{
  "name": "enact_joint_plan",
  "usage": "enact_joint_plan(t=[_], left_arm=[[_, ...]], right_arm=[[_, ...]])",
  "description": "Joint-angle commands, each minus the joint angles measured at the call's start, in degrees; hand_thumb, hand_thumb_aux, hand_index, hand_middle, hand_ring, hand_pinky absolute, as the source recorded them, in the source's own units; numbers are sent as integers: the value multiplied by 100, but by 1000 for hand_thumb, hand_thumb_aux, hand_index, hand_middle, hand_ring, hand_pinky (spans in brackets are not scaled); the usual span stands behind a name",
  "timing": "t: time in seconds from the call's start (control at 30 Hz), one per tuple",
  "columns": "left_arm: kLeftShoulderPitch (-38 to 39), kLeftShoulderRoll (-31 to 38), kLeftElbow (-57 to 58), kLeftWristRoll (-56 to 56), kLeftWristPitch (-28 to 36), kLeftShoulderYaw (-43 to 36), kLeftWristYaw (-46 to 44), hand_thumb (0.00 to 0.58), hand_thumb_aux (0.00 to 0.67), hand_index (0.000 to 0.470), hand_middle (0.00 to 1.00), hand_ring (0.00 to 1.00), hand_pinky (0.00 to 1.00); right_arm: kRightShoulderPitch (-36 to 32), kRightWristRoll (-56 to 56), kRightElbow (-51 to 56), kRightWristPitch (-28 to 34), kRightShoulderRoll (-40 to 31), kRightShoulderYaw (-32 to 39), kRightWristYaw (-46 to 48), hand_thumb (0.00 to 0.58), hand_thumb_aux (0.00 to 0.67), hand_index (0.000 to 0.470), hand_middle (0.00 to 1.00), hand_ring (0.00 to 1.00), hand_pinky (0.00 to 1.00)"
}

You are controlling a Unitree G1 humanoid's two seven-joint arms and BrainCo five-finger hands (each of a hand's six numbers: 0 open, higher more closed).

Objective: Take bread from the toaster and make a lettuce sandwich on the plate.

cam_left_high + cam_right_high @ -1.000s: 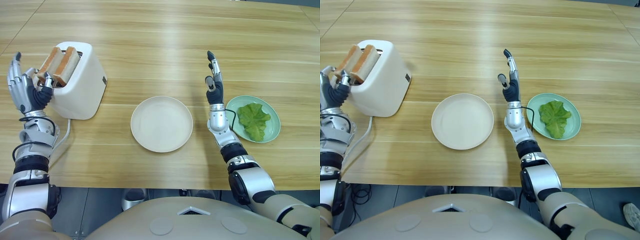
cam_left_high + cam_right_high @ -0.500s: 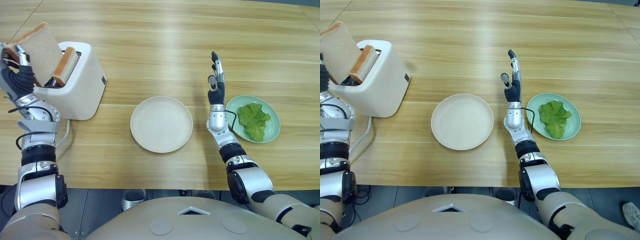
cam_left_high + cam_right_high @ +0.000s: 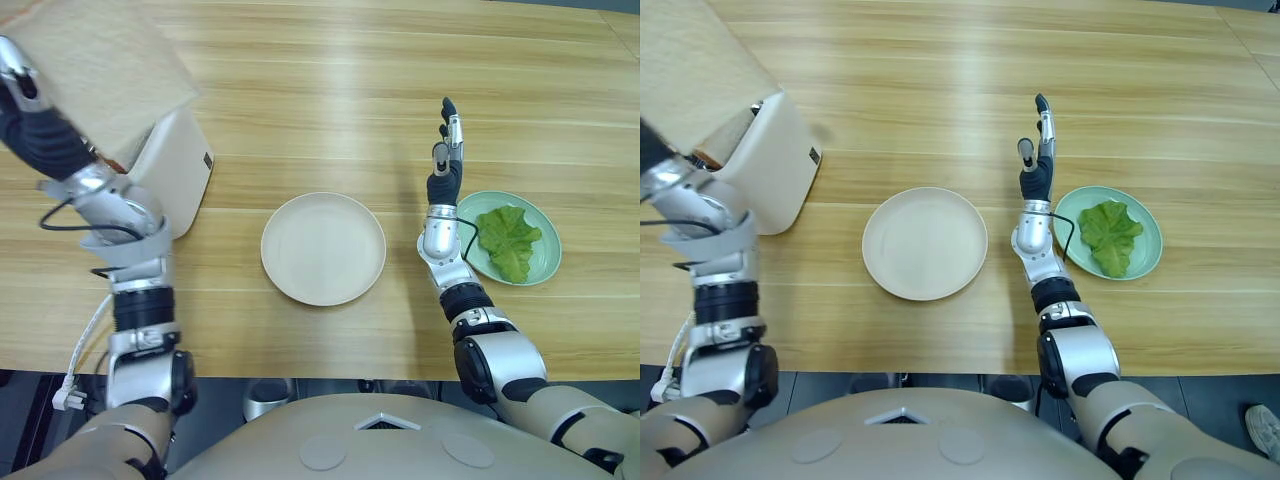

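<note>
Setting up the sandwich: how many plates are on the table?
2: an empty cream plate in the middle, and a green plate holding lettuce to its right.

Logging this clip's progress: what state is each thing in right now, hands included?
Bread slice: held up in front of the toaster by the left hand.
Left hand: shut on the bread slice.
Right hand: open, upright, holding nothing.
Toaster: standing on the table, top hidden by the slice.
Plate: empty.
Lettuce: lying in the green dish.
</note>
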Motion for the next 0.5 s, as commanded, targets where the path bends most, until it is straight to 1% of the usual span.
enact_joint_plan(t=[0.03, 0.13, 0.23, 0.3, 0.4, 0.5], left_arm=[[496, -689, 411, -287, 369, -1116, -1104, 580, 670, 460, 1000, 1000, 1000], [850, -1194, 1332, 68, 505, -1664, -1603, 580, 670, 460, 1000, 1000, 1000], [1130, -1471, 2123, 540, 495, -2055, -1796, 580, 670, 460, 1000, 1000, 1000], [1330, -1542, 2344, 798, 398, -2171, -1813, 580, 670, 460, 1000, 1000, 1000], [1588, -1547, 2442, 1138, 312, -2198, -1704, 580, 670, 460, 1000, 1000, 1000], [1730, -1517, 2552, 1442, 310, -2116, -1494, 580, 670, 460, 1000, 1000, 1000]], right_arm=[[7, 8, 102, 81, -178, -121, -119, 0, 0, 0, 0, 0, 0], [23, -116, 14, 175, -531, -251, -366, 0, 0, 0, 0, 0, 0], [114, -611, -214, 404, -1152, -333, -930, 0, 0, 0, 0, 0, 0], [195, -891, -286, 618, -1649, -354, -1174, 0, 0, 0, 0, 0, 0], [342, -1038, -305, 968, -2283, -410, -1167, 0, 0, 0, 0, 0, 0], [588, -1469, -379, 1563, -2947, -297, -1215, 0, 0, 0, 0, 0, 0]])
